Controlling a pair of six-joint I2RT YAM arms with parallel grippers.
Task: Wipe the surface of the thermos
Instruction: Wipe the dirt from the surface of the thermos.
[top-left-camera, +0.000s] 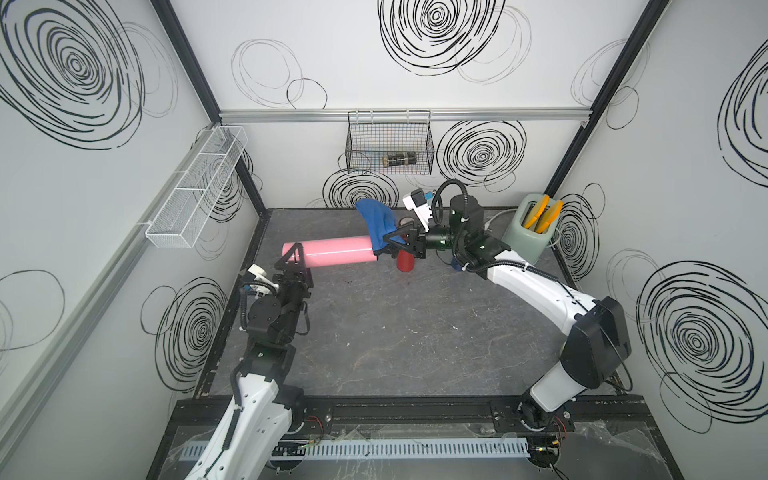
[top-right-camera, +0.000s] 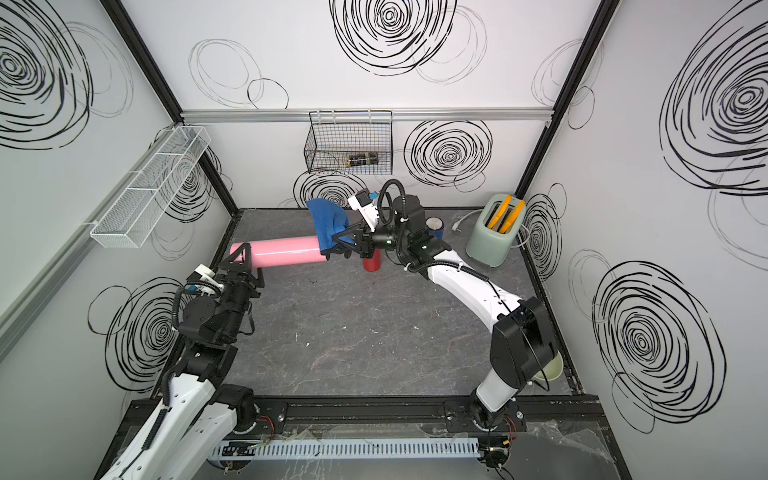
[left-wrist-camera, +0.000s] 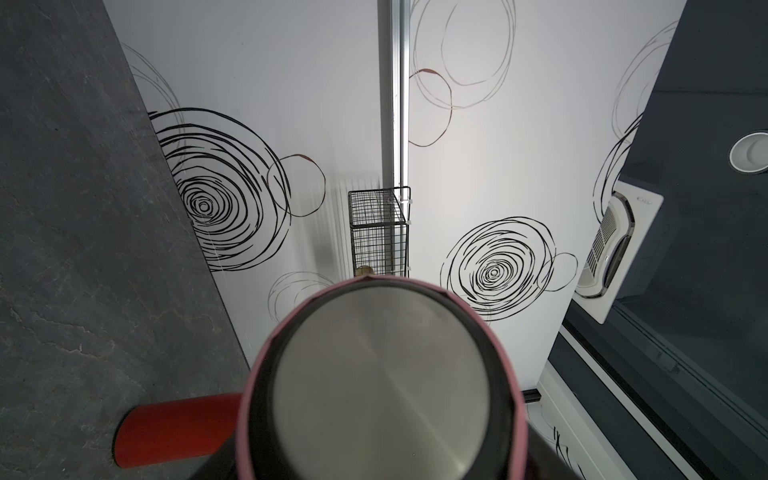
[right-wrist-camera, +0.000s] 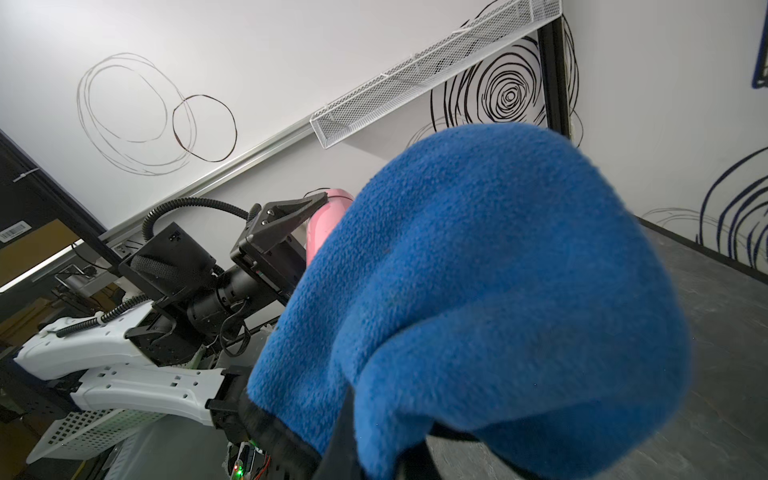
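Thermos (top-left-camera: 332, 251) held level over the counter (top-left-camera: 395, 332), gripped at 1 end only.
Left end effector (top-left-camera: 292, 261) clamps its left end, jaws spread wide, so a hard wipe could lever it loose; right end effector (top-left-camera: 392, 243), pinched shut on the blue cloth (top-left-camera: 376, 220) draped over the right end, might slide off and topple the red cylinder (top-left-camera: 406, 262) just beside it.

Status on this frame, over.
Left gripper clamped on pink thermos, held level. Right gripper shut on blue cloth over thermos end. Red can close by.
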